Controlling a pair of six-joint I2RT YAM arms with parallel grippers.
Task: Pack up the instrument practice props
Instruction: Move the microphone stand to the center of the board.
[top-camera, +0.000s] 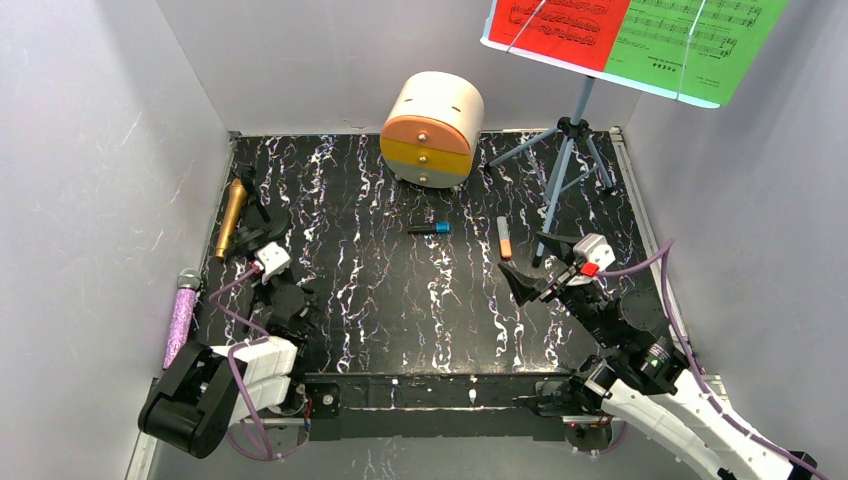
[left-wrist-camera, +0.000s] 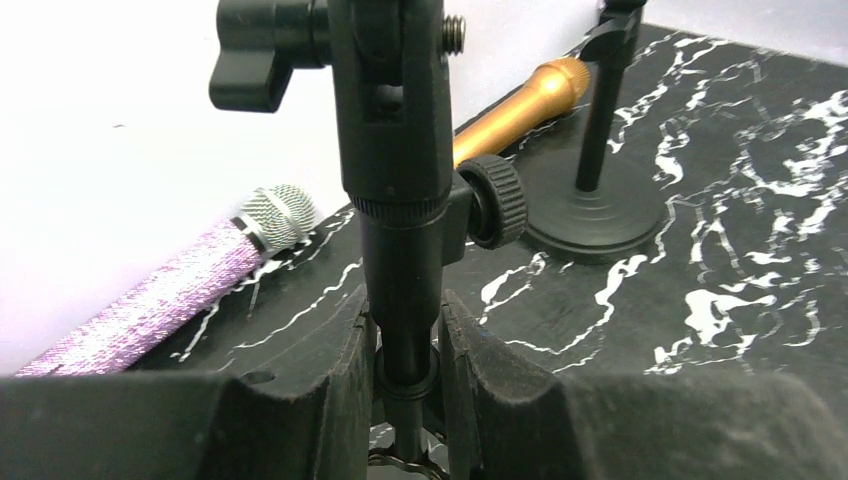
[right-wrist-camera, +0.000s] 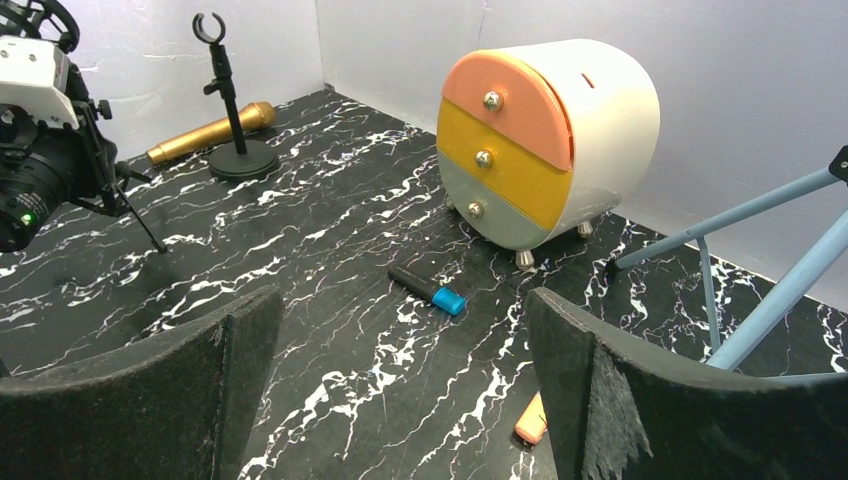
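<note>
One mic tripod (left-wrist-camera: 398, 150) | stem upright in left gripper (left-wrist-camera: 405, 345) | right gripper (right-wrist-camera: 405, 310) wide

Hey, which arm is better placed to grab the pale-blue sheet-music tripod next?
Right. The right claw is open and empty beside the pale-blue sheet-music tripod; the left claw is shut on a small black mic stand at the table's left side.

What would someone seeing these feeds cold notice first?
Probably the red and green music sheets high at the back right on the pale-blue tripod, then the round drawer cabinet at the back centre. Up close, the left pincer is clamped on a black mic stand, with the gold microphone and purple microphone lying beside the left wall.
</note>
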